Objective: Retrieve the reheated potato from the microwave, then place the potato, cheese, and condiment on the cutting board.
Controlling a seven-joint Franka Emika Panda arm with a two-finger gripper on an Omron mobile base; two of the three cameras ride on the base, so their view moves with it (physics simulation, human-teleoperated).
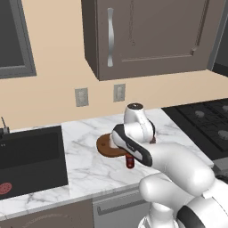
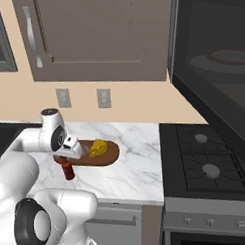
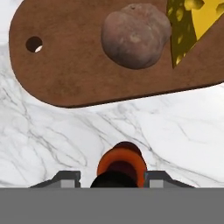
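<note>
The condiment [image 3: 121, 164], a dark red bottle with a black cap, stands upright on the marble just in front of the cutting board [image 3: 65, 65]. My gripper [image 3: 113, 179] hangs straight over the bottle with one finger on each side, and a slim gap shows at the left finger. The tan potato [image 3: 135, 35] and the yellow cheese [image 3: 192, 22] lie side by side on the board. From the right base view the cheese [image 2: 99, 148] rests on the board [image 2: 108, 156], with the bottle [image 2: 68, 171] under my hand. The microwave [image 2: 213, 76] hangs closed at the upper right.
A black sink [image 1: 31, 156] is set into the counter to the left. The black stove [image 2: 206, 161] sits to the right, under the microwave. Brown wall cabinets [image 1: 147, 35] hang above the counter. The counter's front edge [image 1: 102, 196] runs close in front of the bottle [image 1: 129, 162].
</note>
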